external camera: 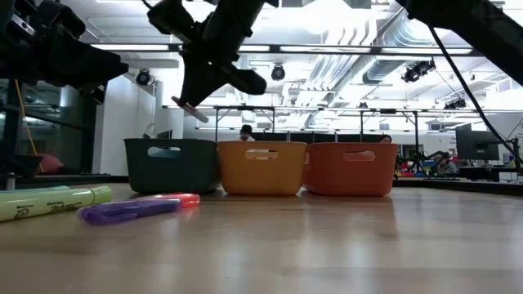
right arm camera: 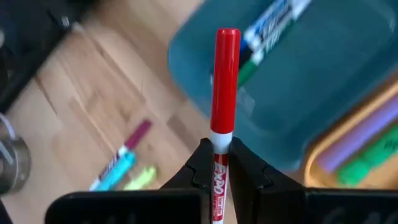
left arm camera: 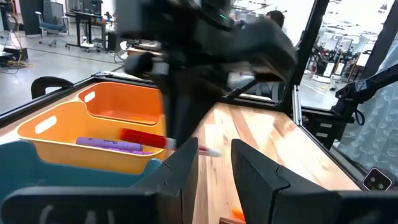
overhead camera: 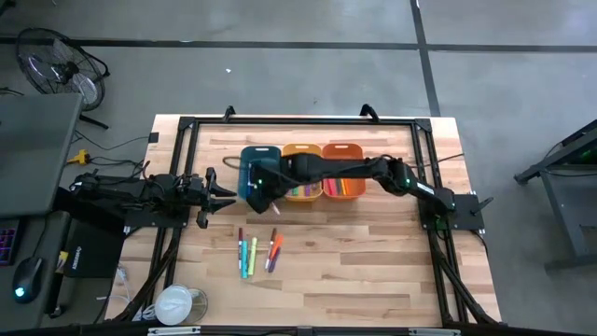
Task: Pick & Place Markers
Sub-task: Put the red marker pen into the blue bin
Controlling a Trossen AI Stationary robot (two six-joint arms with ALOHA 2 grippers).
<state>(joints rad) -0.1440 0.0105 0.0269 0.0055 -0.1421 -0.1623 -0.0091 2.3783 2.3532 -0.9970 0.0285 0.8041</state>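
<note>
My right gripper [overhead camera: 262, 189] reaches across the table and hovers over the near wall of the teal bin [overhead camera: 259, 161], shut on a red marker [right arm camera: 225, 74]. Blue and green markers [right arm camera: 268, 30] lie in the teal bin. Purple and green ones [right arm camera: 359, 144] lie in the yellow-orange bin [overhead camera: 301, 159]. The orange bin [overhead camera: 342, 154] also holds markers. Several loose markers [overhead camera: 254, 252] lie flat on the wood near the front. My left gripper [overhead camera: 220, 191] is open and empty, left of the teal bin. My right gripper pinches the red marker's white barrel [right arm camera: 220, 163] between its two fingers; the red capped end [right arm camera: 227, 38] sticks out past the fingertips. The fingers come from above, slanting down. The marker is lifted clear, tilted, over the teal bin's near edge.
The three bins stand side by side at the table's middle far side. A black frame rail [overhead camera: 187, 168] runs around the table. A white round object [overhead camera: 173, 304] sits at the near left corner. Bare wood lies at the near right.
</note>
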